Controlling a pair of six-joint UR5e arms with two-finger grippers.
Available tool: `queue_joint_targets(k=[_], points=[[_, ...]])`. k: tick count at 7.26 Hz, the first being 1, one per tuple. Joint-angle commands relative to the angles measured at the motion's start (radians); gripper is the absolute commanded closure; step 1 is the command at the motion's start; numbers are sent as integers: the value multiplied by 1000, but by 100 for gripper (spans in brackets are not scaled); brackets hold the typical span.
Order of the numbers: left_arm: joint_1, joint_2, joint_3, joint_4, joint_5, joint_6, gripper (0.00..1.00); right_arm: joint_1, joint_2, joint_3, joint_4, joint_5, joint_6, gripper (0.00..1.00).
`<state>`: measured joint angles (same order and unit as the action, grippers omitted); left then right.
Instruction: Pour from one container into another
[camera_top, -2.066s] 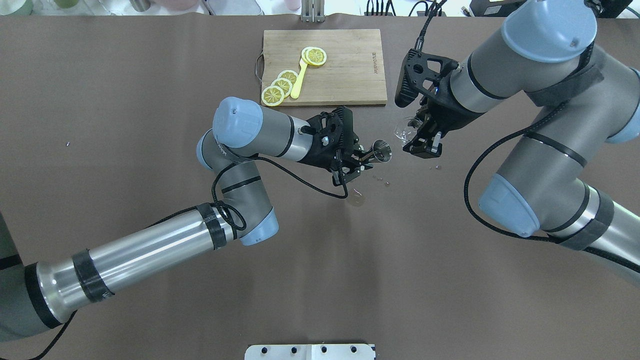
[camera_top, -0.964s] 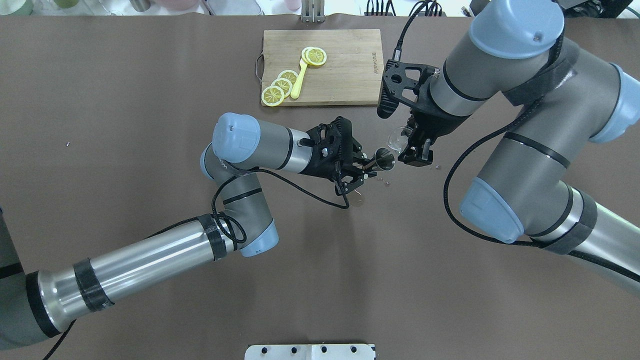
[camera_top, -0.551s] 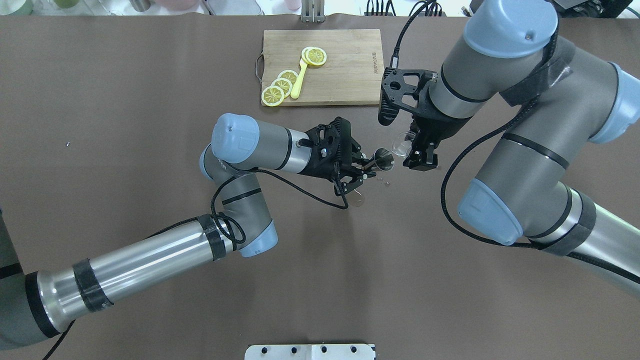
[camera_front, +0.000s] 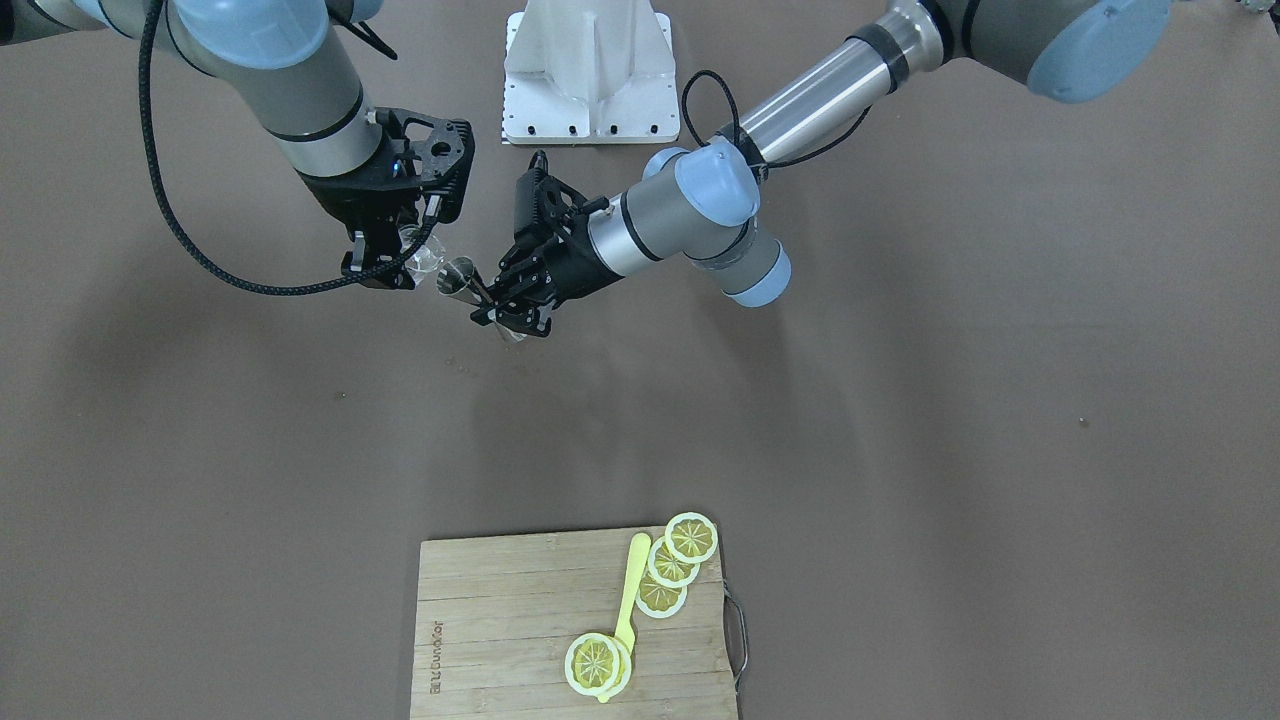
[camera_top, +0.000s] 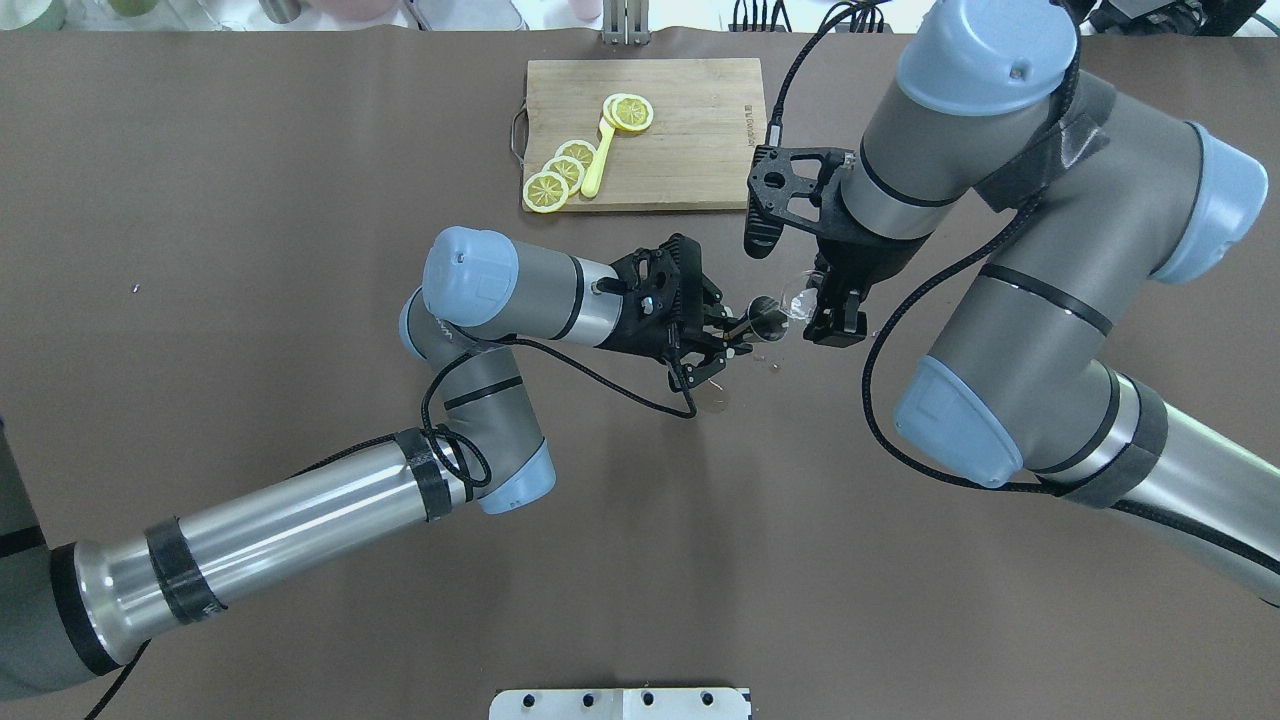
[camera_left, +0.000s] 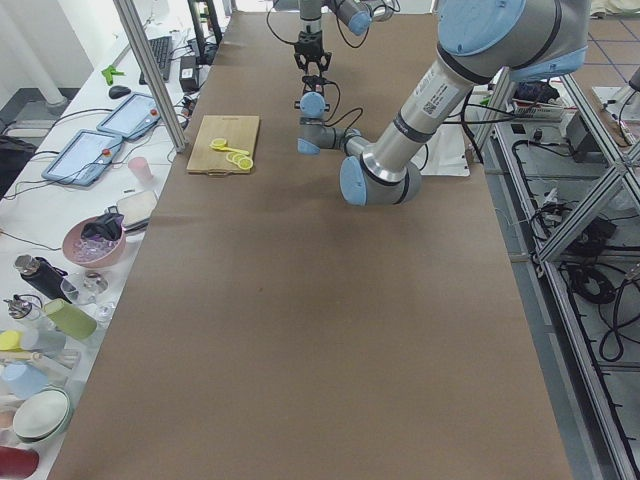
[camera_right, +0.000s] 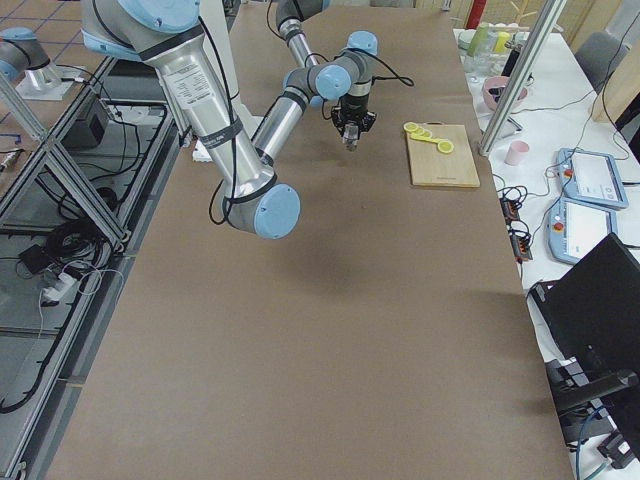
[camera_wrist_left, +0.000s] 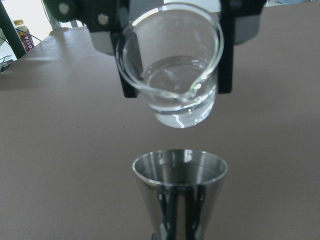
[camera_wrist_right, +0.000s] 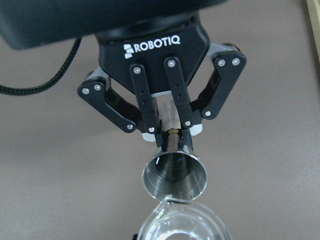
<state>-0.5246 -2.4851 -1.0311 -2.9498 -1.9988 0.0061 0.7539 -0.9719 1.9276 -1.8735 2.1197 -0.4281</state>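
Observation:
My left gripper (camera_top: 738, 328) is shut on the narrow waist of the silver metal jigger (camera_top: 768, 318), holding it above the table with its open cone facing my right gripper. In the right wrist view the jigger (camera_wrist_right: 175, 175) sits just in front of the left gripper (camera_wrist_right: 172, 132). My right gripper (camera_top: 822, 302) is shut on the clear glass cup (camera_top: 800, 293). The cup (camera_wrist_left: 172, 75) hangs tilted just above and beyond the jigger's rim (camera_wrist_left: 180, 167), spout towards it, with clear liquid in its bottom. From the front, cup (camera_front: 425, 262) and jigger (camera_front: 458, 280) nearly touch.
A wooden cutting board (camera_top: 690, 150) with lemon slices (camera_top: 630, 112) and a yellow utensil lies at the far side. Small droplets (camera_top: 765, 360) and a wet ring (camera_top: 713, 400) mark the brown table below the grippers. A white base plate (camera_top: 620, 703) sits at the near edge.
My right arm has carried the glass cup a little towards the near edge until its rim sits over the jigger's mouth. The left gripper with the jigger has shifted only slightly.

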Motion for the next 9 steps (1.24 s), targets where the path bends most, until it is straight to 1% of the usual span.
queue_joint_targets(k=[1,2,3,5,6,9], points=[[0,0,0,-11,3,0,100,-1,39,-18,-62,-14,-26,100],[2,6,0,-20,20,0,100,-1,51,-28,-75,-15,-31,100],[2,8,-1,-20,20,0,100,-5,55,-33,-82,-17,-31,100],[5,8,-1,-20,20,0,100,-8,96,-55,-131,-35,-34,100],[6,8,-1,-20,20,0,100,-10,110,-73,-137,-41,-34,100],[8,8,-1,-20,20,0,100,-24,128,-81,-193,-63,-35,100]])
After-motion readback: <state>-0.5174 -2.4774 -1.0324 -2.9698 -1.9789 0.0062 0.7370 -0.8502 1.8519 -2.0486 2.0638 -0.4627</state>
